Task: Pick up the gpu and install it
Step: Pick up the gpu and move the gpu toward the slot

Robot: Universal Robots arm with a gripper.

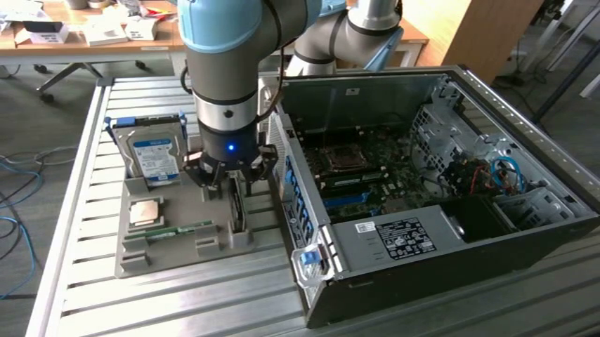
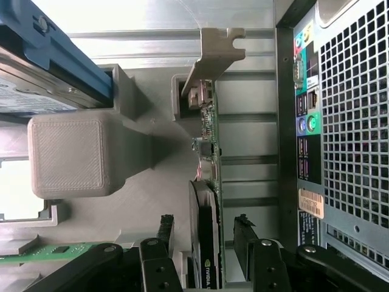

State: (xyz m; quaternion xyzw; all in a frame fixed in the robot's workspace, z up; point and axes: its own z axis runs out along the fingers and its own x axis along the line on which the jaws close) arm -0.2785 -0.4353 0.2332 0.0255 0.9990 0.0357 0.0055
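Our gripper [image 2: 203, 222] straddles the upright gpu [image 2: 209, 152], jaws wide; we should close squarely, minding the case [image 1: 366, 88] at its three o'clock.

Big grey-blue robot arm [image 1: 230, 63] reaches down over grey tray [image 1: 178, 256] on metal tabletop [image 1: 187, 302]. Gripper [image 1: 232, 188] sits low, fingers spread, right above gpu [image 1: 238, 217]. Gpu stands on edge in tray slot. Hard drive with blue label [image 1: 154, 160] stands beside gripper. Green memory stick [image 1: 171, 230] stands on edge in tray. Open computer case [image 1: 450, 281] on exterior view's right.
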